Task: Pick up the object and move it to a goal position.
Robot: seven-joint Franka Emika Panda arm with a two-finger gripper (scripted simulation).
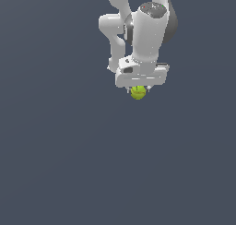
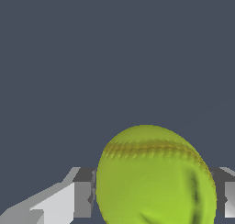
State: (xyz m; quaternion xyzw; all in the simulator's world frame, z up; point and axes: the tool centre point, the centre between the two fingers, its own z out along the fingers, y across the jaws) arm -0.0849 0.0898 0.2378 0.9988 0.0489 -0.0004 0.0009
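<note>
**Me:** Ball (image 1: 138,92) first. It sits right under the white gripper (image 1: 138,89), between the two fingers. In the exterior view that spot is a bit toward two o'clock from the middle.

**Helper:** Is the hand holding it?

**Me:** I think so. In the wrist view the ball (image 2: 156,177) fills the gap, and a grey finger pad (image 2: 83,192) touches it at its nine o'clock side. Another pad sits at its three o'clock side. So the hand is closed on the ball.

**Helper:** What could go wrong?

**Me:** It is round and smooth, so it could roll out. The pads only touch two small spots. If I move the arm fast or stop hard, the ball might slip and drop. I also cannot see any table or floor, just flat dark grey (image 1: 55,164) all around. So I cannot tell how far it would fall or where it would roll.

**Helper:** Anything else?

**Me:** I see no mark for the goal in either view. I could take the ball to the wrong place.

**Helper:** What does the ball look like?

**Me:** Yellow-green, small, much thinner than the gripper. It has a curved line of tiny dark stitches near its twelve o'clock edge in the wrist view, and a darker green smudge toward four o'clock. It looks a bit like a softball.
</note>
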